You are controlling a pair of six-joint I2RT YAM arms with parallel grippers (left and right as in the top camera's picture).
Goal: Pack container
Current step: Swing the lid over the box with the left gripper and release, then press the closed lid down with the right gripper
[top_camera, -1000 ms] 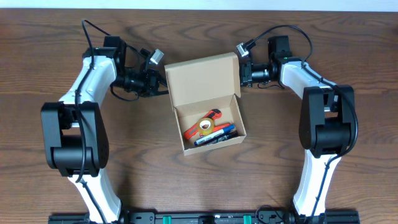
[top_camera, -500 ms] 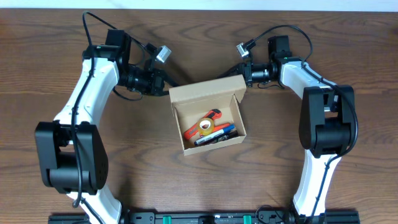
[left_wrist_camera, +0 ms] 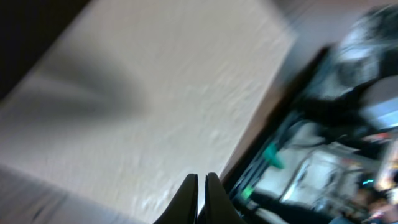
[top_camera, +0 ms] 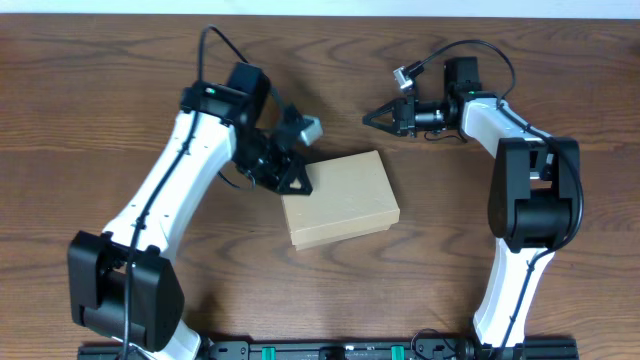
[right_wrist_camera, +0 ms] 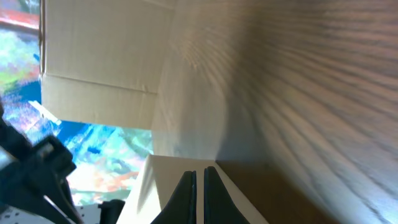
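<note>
Overhead view. The box (top_camera: 345, 205) lies closed near the middle of the table (top_camera: 120, 80), set slightly askew to the table edge. Its flap is down and its contents are hidden.

The left gripper (top_camera: 297, 184) sits above the box's rear left corner, its tip over the top edge. Its fingers are pressed together and grip nothing. The left arm (top_camera: 175, 180) reaches in diagonally from the near left.

The right gripper (top_camera: 366, 117) is over bare wood behind the box, apart from it, and points toward the left. Its fingers are likewise together and empty.

Left wrist view, blurred. The joined fingers (left_wrist_camera: 189, 196) lie over the box's pale cardboard top (left_wrist_camera: 161, 87). The blur makes it impossible to tell whether they touch it or only hover above it.

Right wrist view. The fingers (right_wrist_camera: 188, 193) meet with only a thin seam between them. The wood grain of the table (right_wrist_camera: 311, 93) fills the right half of the frame.
</note>
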